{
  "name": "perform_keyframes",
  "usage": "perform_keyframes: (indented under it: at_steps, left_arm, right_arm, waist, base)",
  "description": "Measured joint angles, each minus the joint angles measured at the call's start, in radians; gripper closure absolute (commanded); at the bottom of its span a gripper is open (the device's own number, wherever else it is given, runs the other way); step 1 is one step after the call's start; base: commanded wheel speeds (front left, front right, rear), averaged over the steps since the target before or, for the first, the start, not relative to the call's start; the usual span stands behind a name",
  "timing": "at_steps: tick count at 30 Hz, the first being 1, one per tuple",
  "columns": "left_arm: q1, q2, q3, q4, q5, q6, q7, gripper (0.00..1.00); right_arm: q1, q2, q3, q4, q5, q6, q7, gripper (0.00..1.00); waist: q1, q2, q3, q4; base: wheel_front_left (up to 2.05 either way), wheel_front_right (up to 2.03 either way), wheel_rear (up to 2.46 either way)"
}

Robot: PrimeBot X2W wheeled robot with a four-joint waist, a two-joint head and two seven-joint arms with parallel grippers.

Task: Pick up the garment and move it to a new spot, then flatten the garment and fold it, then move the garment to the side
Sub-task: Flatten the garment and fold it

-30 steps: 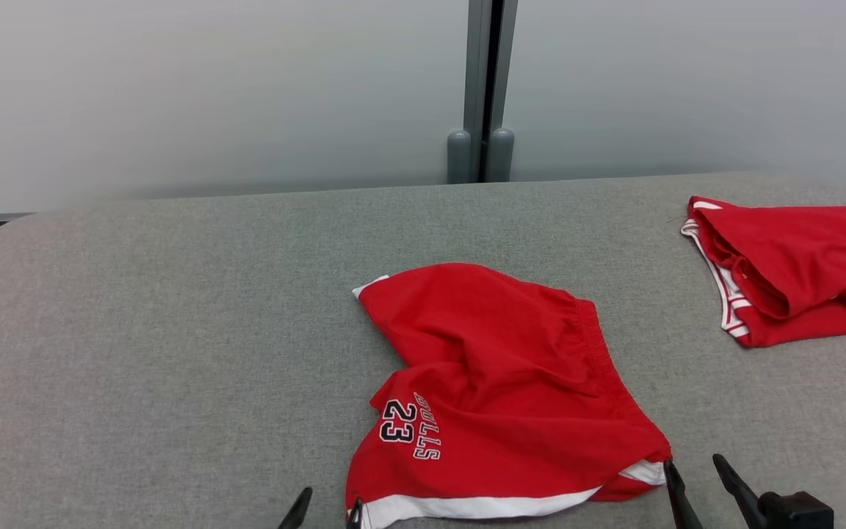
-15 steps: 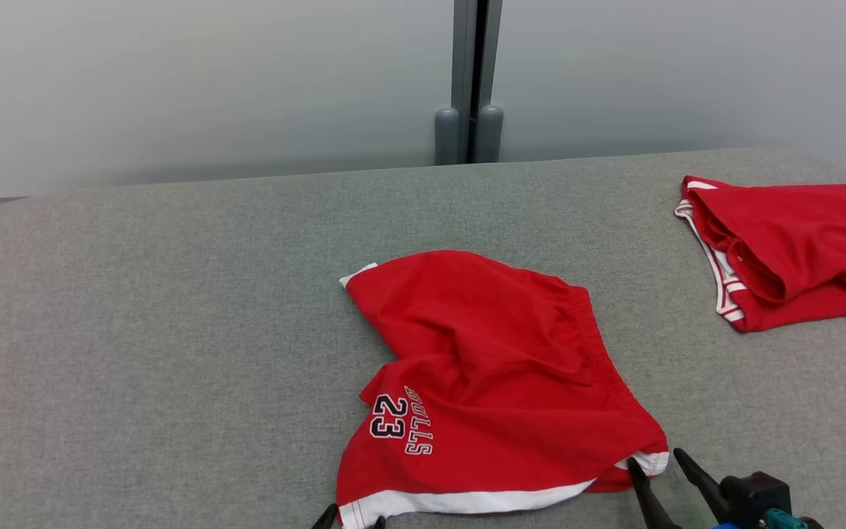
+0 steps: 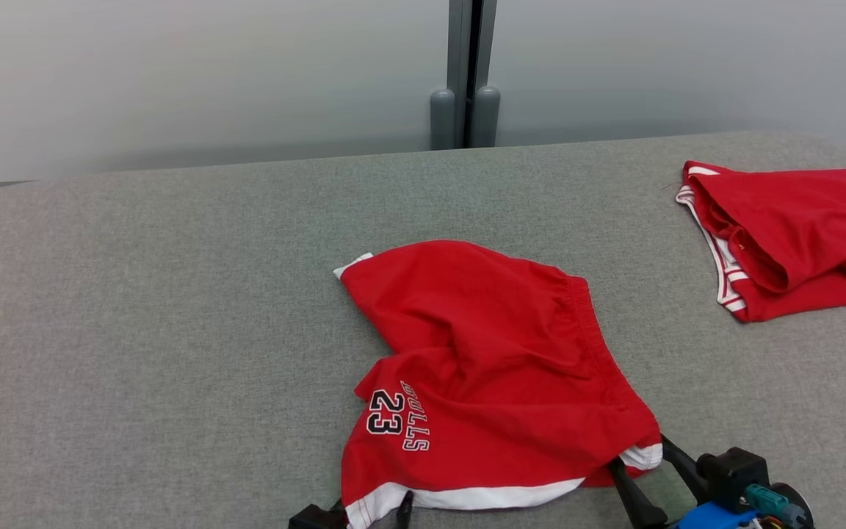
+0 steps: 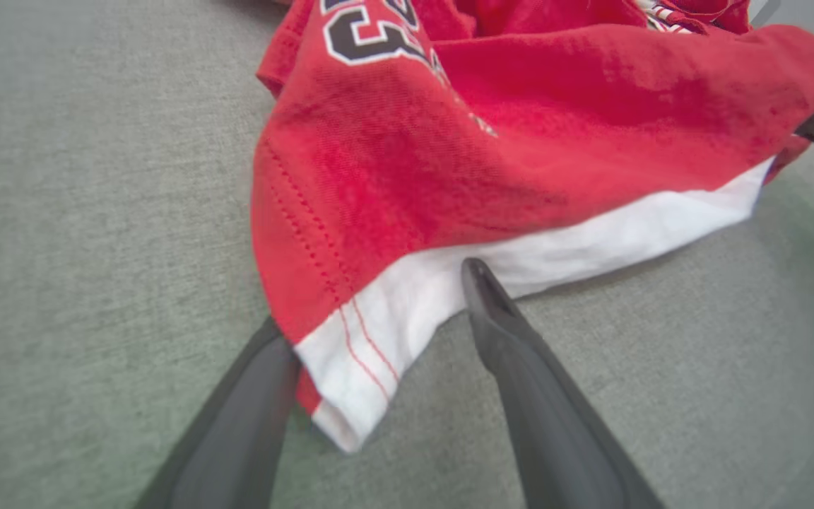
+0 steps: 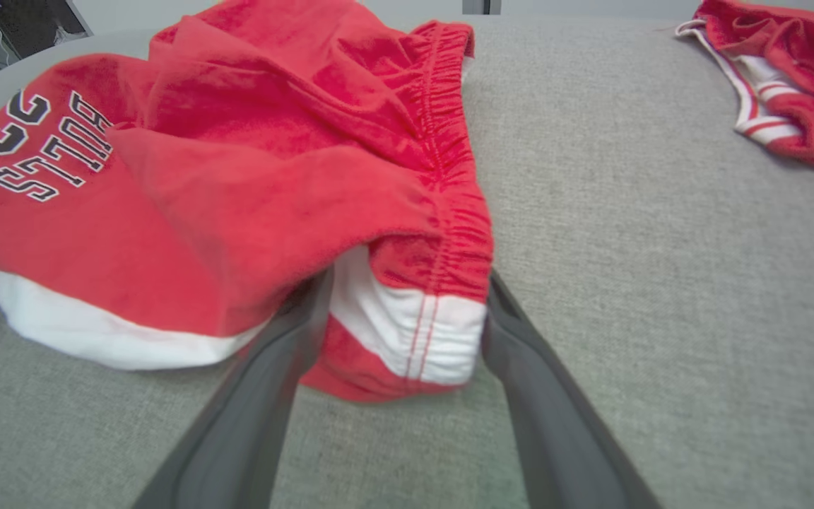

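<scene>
The red shorts point(image 3: 496, 367) lie crumpled on the grey table point(image 3: 136, 294), mid-table toward its near edge. I judge a 2-corner grab is in hand, for lifting or for pulling flat; next I'd close both evenly. The left gripper point(image 4: 375, 300) and right gripper point(image 5: 408, 283) sit low at that edge. Each is spread open astride a white hem corner, clamping nothing.

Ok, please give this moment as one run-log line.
shorts: crumpled on table | left fingers: open, astride white hem corner | right fingers: open, astride other hem corner | stage: pre-grasp
</scene>
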Motion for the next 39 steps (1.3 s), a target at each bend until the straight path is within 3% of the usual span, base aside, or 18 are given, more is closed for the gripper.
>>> perform_keyframes:
  at_steps: [4,5,6,7,15,25,32,39]
  left_arm:
    - [-0.007,-0.002,-0.032,-0.023,-0.015,-0.003,0.000,0.00]
    - [-0.008,-0.002,-0.036,-0.026,-0.017,-0.003,0.000,0.16]
    - [-0.008,-0.001,-0.041,-0.030,-0.021,-0.003,0.000,0.58]
    - [-0.008,-0.001,-0.044,-0.035,-0.026,-0.003,0.000,0.98]
    - [-0.011,0.006,-0.042,-0.070,-0.052,-0.003,0.002,1.00]
    - [-0.098,0.071,0.048,-0.281,-0.117,-0.003,0.002,1.00]
    - [-0.402,0.163,0.031,-0.297,-0.194,-0.003,0.002,1.00]
    - [-0.887,0.225,0.022,-0.203,-0.291,-0.003,0.032,1.00]
  right_arm:
    - [-0.003,-0.013,0.019,-0.014,0.013,0.000,0.000,0.00]
    - [-0.004,-0.016,0.025,-0.017,0.016,0.000,0.000,0.05]
    - [-0.005,-0.016,0.029,-0.019,0.021,0.000,0.000,0.62]
    - [-0.006,-0.018,0.037,-0.023,0.024,0.000,0.000,1.00]
    - [-0.011,-0.035,0.049,-0.095,0.034,0.000,0.000,1.00]
    - [-0.092,-0.055,0.033,-0.267,0.028,0.000,0.000,1.00]
    - [-0.392,-0.076,0.090,-0.253,0.063,0.000,0.000,1.00]
    - [-0.881,-0.079,0.163,-0.092,0.147,0.000,0.000,1.00]
  waist:
    - [-0.0001,0.0000,0.003,0.002]
    - [0.0000,0.0000,0.004,0.003]
    - [-0.0001,0.0000,0.004,0.004]
    - [-0.0001,0.0000,0.003,0.005]
    - [-0.0002,0.0000,-0.001,0.008]
    - [-0.0001,0.0000,0.017,-0.003]
    - [-0.0001,0.0000,0.078,-0.017]
    - [0.0002,0.0003,0.217,-0.038]
  base:
    - [0.00,0.00,0.00]
    - [0.00,0.00,0.00]
    - [0.00,0.00,0.00]
    - [0.00,0.00,0.00]
    - [0.00,0.00,0.00]
    - [0.00,0.00,0.00]
    - [0.00,0.00,0.00]
    - [0.00,0.00,0.00]
